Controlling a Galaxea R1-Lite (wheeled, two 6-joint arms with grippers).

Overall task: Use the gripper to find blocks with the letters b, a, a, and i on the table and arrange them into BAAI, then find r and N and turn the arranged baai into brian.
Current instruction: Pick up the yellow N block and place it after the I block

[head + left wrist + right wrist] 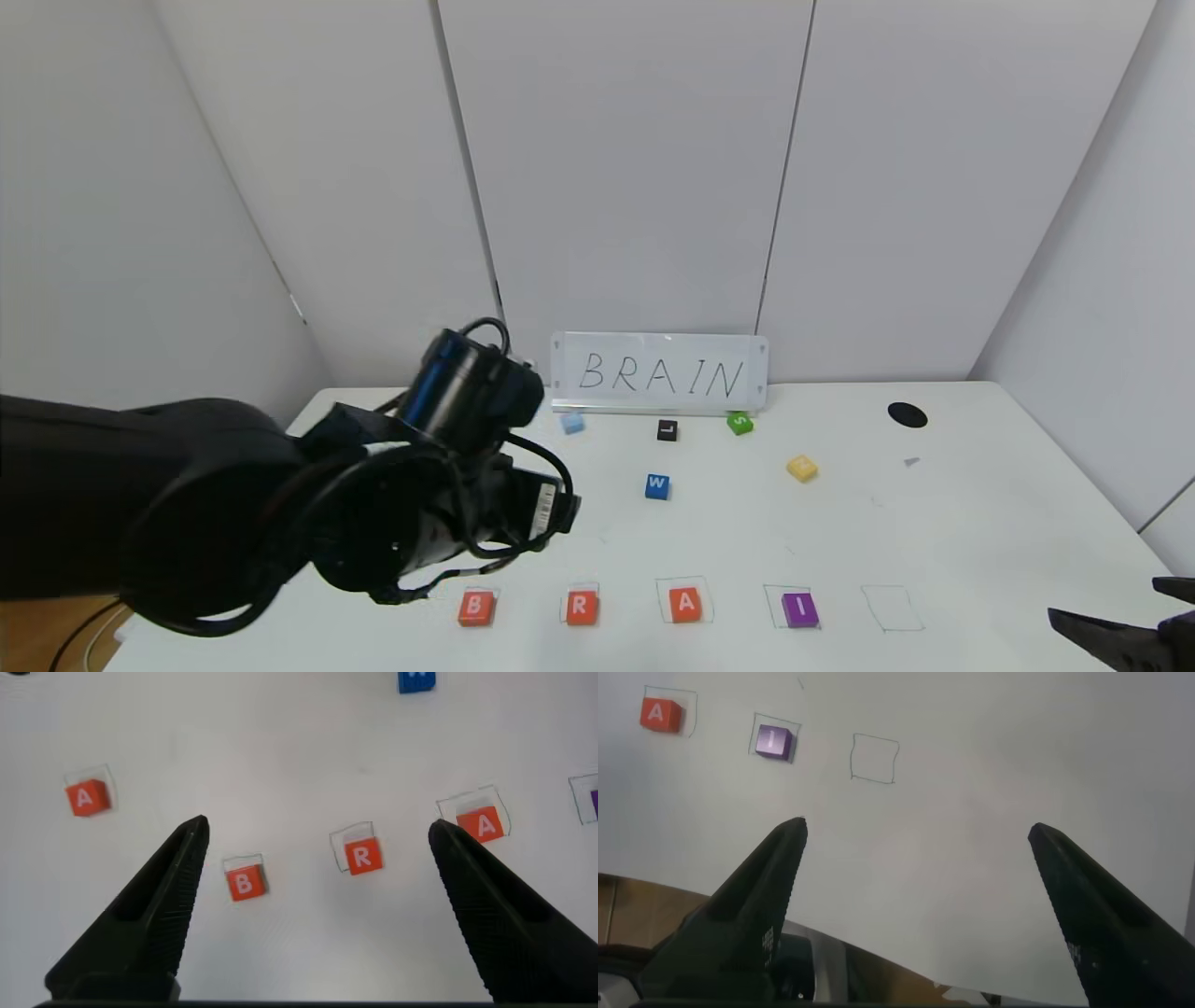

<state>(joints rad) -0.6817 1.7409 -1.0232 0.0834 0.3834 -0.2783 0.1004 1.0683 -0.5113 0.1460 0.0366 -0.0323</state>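
On the white table (980, 523), a front row holds orange B (475, 608), orange R (581, 608), orange A (685, 605) and purple I (800, 609), each at a pen-drawn square. The fifth square (892, 608) is empty. Yellow N (802, 468) lies farther back on the right. My left gripper (318, 831) is open and empty, above B (245, 883) and R (363, 856). A second orange A (86, 797) lies apart, beyond the row's B end, hidden by my left arm (373, 504) in the head view. My right gripper (1104, 598) is open and empty at the table's front right.
A BRAIN sign (659, 373) stands at the back. Near it lie a light blue block (572, 423), black L (667, 430), green S (739, 423) and blue W (657, 486). A black hole (906, 414) is at the back right.
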